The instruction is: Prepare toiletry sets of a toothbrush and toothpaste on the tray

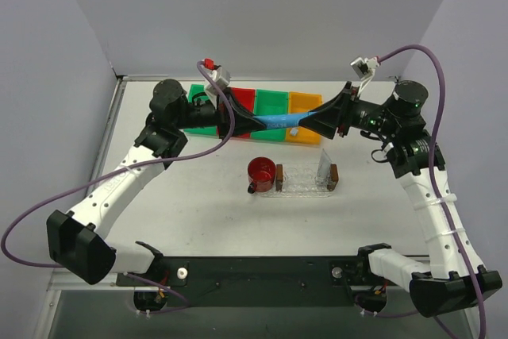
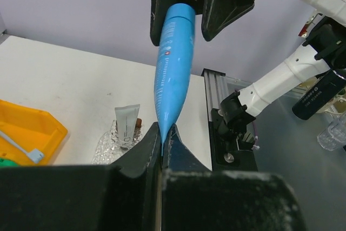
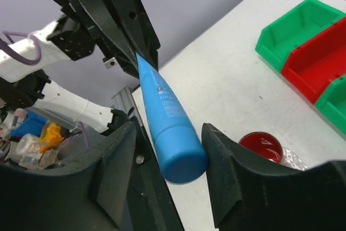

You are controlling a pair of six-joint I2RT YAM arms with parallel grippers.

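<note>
The bright blue toothpaste tube (image 1: 278, 121) hangs in the air between both grippers, above the bins. My left gripper (image 1: 255, 120) is shut on its flat crimped end (image 2: 162, 133). My right gripper (image 1: 306, 124) is open around the cap end (image 3: 181, 160); one finger (image 3: 216, 144) touches the cap and the other stands apart. The white toothpaste tube (image 1: 324, 166) stands upright in the clear tray (image 1: 305, 186), near its right wooden block (image 1: 334, 176); it also shows in the left wrist view (image 2: 126, 124). A white toothbrush (image 2: 20, 147) lies in the orange bin (image 2: 32, 128).
A red cup (image 1: 260, 171) stands against the tray's left end and shows in the right wrist view (image 3: 261, 145). A row of coloured bins runs along the back: green, red (image 1: 242, 101), green (image 1: 272, 102), orange (image 1: 305, 105). Walls close off the back and both sides.
</note>
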